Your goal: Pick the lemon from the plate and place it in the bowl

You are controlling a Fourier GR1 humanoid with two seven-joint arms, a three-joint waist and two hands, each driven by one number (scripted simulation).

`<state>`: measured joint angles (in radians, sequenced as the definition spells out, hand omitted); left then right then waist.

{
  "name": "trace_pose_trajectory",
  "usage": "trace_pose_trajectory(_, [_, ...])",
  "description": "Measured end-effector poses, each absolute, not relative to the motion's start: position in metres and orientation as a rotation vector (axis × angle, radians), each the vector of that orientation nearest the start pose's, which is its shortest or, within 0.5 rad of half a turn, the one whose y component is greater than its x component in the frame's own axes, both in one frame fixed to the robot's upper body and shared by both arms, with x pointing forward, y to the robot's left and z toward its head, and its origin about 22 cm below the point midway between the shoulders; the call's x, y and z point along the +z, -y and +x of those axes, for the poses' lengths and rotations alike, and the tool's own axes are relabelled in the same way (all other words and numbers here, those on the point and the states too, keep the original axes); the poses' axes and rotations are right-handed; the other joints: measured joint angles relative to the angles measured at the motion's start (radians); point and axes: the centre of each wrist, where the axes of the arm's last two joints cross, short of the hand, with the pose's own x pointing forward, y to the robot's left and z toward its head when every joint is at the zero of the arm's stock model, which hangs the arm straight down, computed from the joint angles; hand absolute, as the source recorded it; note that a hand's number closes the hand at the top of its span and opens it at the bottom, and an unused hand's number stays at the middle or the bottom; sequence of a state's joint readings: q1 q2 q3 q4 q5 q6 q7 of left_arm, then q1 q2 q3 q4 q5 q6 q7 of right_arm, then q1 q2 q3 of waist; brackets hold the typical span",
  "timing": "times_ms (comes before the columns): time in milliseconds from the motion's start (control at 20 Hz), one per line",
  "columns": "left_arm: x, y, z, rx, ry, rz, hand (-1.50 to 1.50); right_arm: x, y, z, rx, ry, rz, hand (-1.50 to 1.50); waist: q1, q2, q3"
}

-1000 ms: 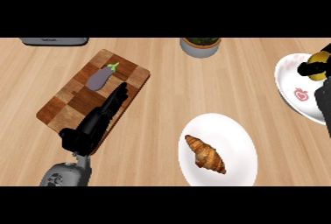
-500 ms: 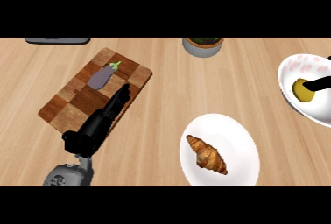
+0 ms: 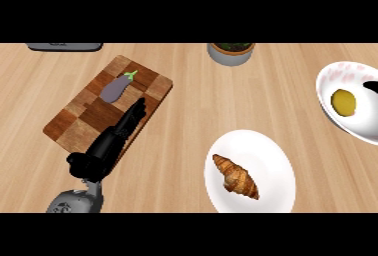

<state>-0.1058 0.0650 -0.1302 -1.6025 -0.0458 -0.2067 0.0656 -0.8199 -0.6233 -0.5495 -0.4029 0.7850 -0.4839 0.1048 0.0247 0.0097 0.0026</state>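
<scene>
A: From the head view, where does the small yellow lemon (image 3: 343,101) sit?

B: Inside the white bowl with pink speckles (image 3: 341,75) at the right edge, resting on its floor, with nothing gripping it. By the look of it the placing is done. The round white plate (image 3: 255,145) nearer the middle carries only a brown, flaky croissant (image 3: 236,176).

A: And the hands?

B: The left hand (image 3: 111,145), black on a grey forearm, lies across the checkered brown wooden cutting board (image 3: 81,112) with its fingers stretched out straight, holding nothing. Its fingertips end just beside a small purple eggplant with a green stem (image 3: 117,88). A dark sliver shows at the bowl's right rim; I cannot tell what it is, so the right hand I count as out of sight.

A: How would the lemon handle?

B: I judge it light, stiff and rounded, with a waxy skin that may slip. Fingers and thumb curled around its widest part would serve best. The bowl looks hard, glazed and breakable.

A: Other things?

B: A smooth pale wooden counter (image 3: 192,95), a grey pot with dark greenery (image 3: 231,53) at the top, and a dark flat object (image 3: 65,46) at the top left.
</scene>
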Motion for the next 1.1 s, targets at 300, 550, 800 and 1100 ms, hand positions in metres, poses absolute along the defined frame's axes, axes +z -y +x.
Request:
trace_pose_trajectory(300, [0.033,-0.199,0.266,-0.382,1.591,-0.170,0.00,0.108,0.484,0.356,-0.267,1.149,-1.313,-1.50,-0.018,-0.006,-0.001])
trace_pose_trajectory(550, [0.035,-0.202,0.262,-0.368,1.586,-0.159,0.00,0.096,0.522,0.312,-0.415,1.156,-1.315,-1.50,-0.036,-0.012,-0.002])
trace_pose_trajectory(800, [0.035,-0.209,0.256,-0.366,1.582,-0.151,0.00,0.082,0.560,0.251,-0.507,1.186,-1.320,-1.50,-0.041,-0.014,-0.002])
trace_pose_trajectory(1100, [0.036,-0.212,0.259,-0.365,1.586,-0.148,0.00,0.071,0.592,0.179,-0.530,1.215,-1.278,-1.50,-0.040,-0.013,-0.003])
